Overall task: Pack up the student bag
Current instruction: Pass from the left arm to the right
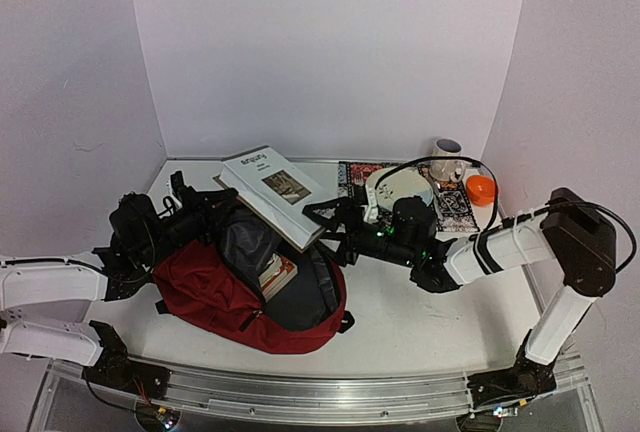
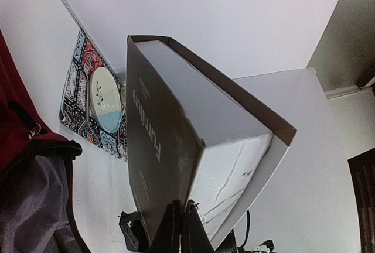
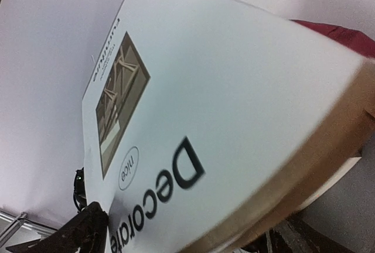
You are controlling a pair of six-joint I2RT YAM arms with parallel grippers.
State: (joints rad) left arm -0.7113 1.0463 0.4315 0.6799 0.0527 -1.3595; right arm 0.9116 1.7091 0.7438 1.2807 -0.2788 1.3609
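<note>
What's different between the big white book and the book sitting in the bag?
The white book is held up, tilted, over the bag; the other book lies inside its open mouth. The white book looks far larger. It shows its whole cover, while the other book is partly hidden. Both are at the bag's opening.

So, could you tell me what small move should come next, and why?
Probably tip the large white hardcover book down toward the open mouth of the dark red fabric backpack. The left hand pinches its edge, holding it slanted above the opening, and the right hand sits open at its other corner.
</note>
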